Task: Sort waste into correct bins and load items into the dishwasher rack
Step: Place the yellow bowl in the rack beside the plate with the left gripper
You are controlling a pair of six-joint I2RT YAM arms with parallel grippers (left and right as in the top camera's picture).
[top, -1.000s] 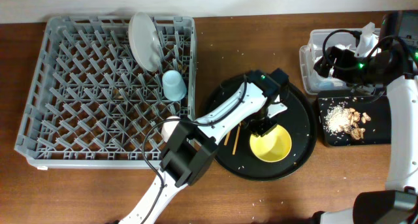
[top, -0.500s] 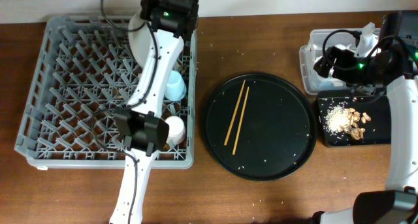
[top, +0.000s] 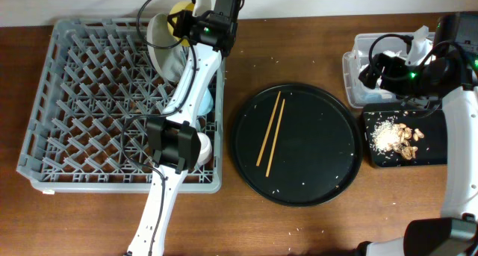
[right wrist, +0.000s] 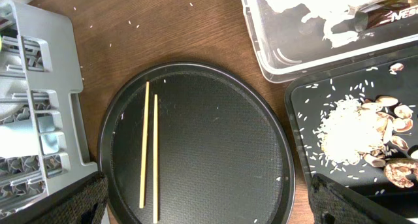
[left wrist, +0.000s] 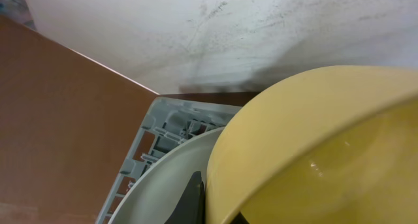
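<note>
My left gripper [top: 196, 21] is shut on the rim of the yellow bowl [top: 181, 8] and holds it on edge at the back edge of the grey dishwasher rack [top: 82, 99]. The bowl is close beside the upright white plate [top: 163, 45]. In the left wrist view the bowl [left wrist: 326, 145] fills the right side, the plate [left wrist: 163, 185] lies below it and the rack corner [left wrist: 163, 116] shows. The blue cup [top: 207, 101] and pink-white cup [top: 202, 145] sit in the rack. The chopsticks [top: 269, 128] [right wrist: 149, 149] lie on the round black tray [top: 321, 166]. My right gripper [top: 372, 71] [right wrist: 209, 204] is open and empty.
The clear tub [top: 357, 58] [right wrist: 287, 61] holds white napkins [right wrist: 313, 15] and a wrapper [right wrist: 385, 12]. The shallow black tray [top: 433, 144] [right wrist: 300, 119] holds rice [right wrist: 349, 129] and tan scraps [right wrist: 392, 116]. Rice grains lie scattered on the wooden table [top: 299, 226].
My left arm lifted the yellow bowl off the round tray and swung it to the back of the rack beside the plate. The right arm has not moved.
</note>
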